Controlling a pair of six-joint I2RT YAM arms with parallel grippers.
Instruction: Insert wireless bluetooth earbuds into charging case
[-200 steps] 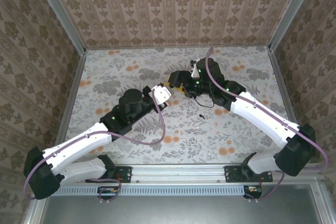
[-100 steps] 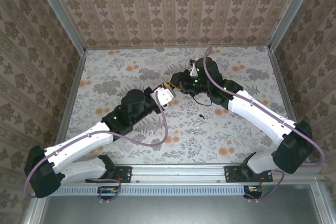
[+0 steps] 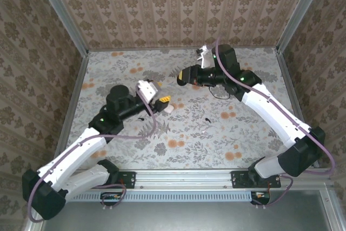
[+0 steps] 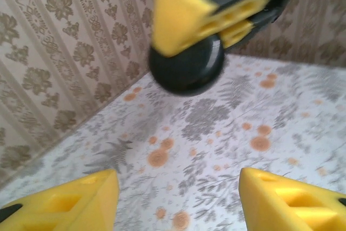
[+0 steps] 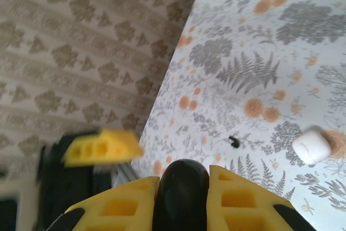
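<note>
The charging case [image 3: 169, 109] is held well above the flowered table [image 3: 119, 71], near its middle. It is a black, rounded piece that looks closed, though I cannot be sure. The two loose earbuds lie on the table, one on each side of a small white block, well apart from it. The case sits pinched between the yellow fingers of the right gripper [image 3: 180, 78], whose claw is narrow around it. This gripper hangs above the table at about 1 o'clock from the white block. The left gripper [image 3: 160, 103] is high above the white block, to the left of the case, its claw wide and with nothing in it. I think several things could go wrong from here. The held case is round and glossy, so it could turn or slip out between the hard fingertips on the way down. The earbuds are not gripped, so a push from above could make them slide or tip. If the lid is really closed, the earbuds cannot enter at all. Also, the open left fingers could knock the case away if they came too near.
</note>
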